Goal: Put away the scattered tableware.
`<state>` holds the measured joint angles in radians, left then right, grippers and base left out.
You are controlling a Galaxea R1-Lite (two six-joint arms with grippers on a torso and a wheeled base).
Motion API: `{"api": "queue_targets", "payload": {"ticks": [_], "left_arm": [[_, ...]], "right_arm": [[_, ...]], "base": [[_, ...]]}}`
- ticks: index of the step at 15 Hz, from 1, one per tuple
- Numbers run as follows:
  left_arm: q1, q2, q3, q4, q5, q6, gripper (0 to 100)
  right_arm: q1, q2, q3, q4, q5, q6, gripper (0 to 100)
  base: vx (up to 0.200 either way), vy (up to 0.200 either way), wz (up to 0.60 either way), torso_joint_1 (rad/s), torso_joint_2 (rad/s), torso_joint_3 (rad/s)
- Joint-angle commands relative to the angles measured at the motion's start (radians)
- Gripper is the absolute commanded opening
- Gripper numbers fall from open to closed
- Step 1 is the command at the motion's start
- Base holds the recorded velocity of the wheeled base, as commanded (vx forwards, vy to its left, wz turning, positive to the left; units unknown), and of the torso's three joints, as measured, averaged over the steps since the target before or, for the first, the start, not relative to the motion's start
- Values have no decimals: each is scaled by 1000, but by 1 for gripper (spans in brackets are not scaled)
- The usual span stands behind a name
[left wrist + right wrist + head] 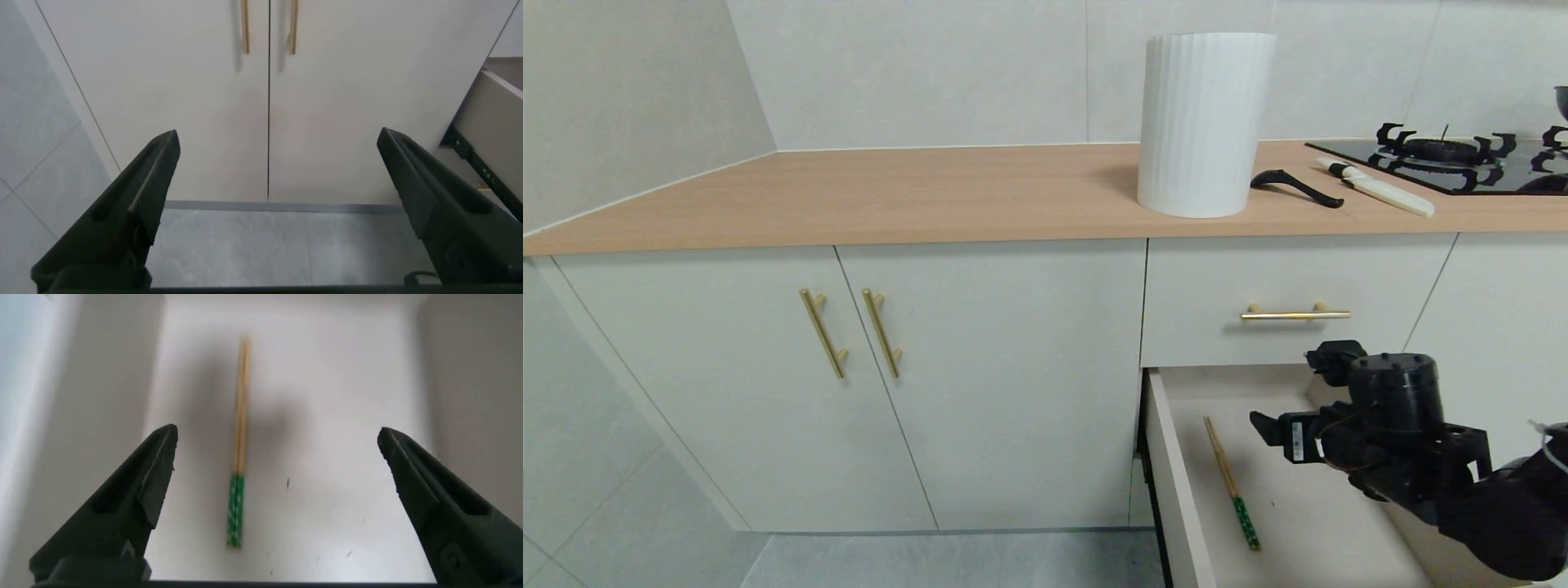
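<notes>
lying in the open drawer (1172, 474): chopsticks (1231, 483)

Right gripper (1297, 398) over open drawer (1168, 457): green-ended chopsticks (1232, 483) on the drawer floor just to its left; white ribbed container (1205, 122), black utensil (1294, 186) and white knife (1380, 188) on countertop (890, 192), well above and beyond it.

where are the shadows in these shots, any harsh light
Head view: the white container throws a soft shadow to the left of its base on the countertop. Right wrist view: a diffuse grey shadow crosses the chopsticks on the drawer floor. Left wrist view: cabinet doors evenly lit, no hard shadows.
</notes>
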<state>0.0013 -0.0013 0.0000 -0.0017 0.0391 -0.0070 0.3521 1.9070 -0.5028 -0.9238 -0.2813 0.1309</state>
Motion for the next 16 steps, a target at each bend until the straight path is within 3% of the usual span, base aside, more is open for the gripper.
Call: {"api": "queue_targets", "payload": {"ticks": [1,4,8,16], "left_arm": [[0,1,0,-1,1,-1,100],[0,1,0,0,1,1,100],[0,1,0,0,1,-1,100],[0,1,0,-1,1,-1,100]], "right_arm": [[-33,-98,6,-3,2,-19,100],[-97,-134,-3,-3,13,-43,100],[-97,-215,3,-3,17,-76,100],[-97,-249,3,-3,17,-91,100]], "base": [[0,0,0,0,0,0],[0,0,0,0,0,0],[0,0,0,12,-47,-32],[0,0,0,125,-403,-278]]}}
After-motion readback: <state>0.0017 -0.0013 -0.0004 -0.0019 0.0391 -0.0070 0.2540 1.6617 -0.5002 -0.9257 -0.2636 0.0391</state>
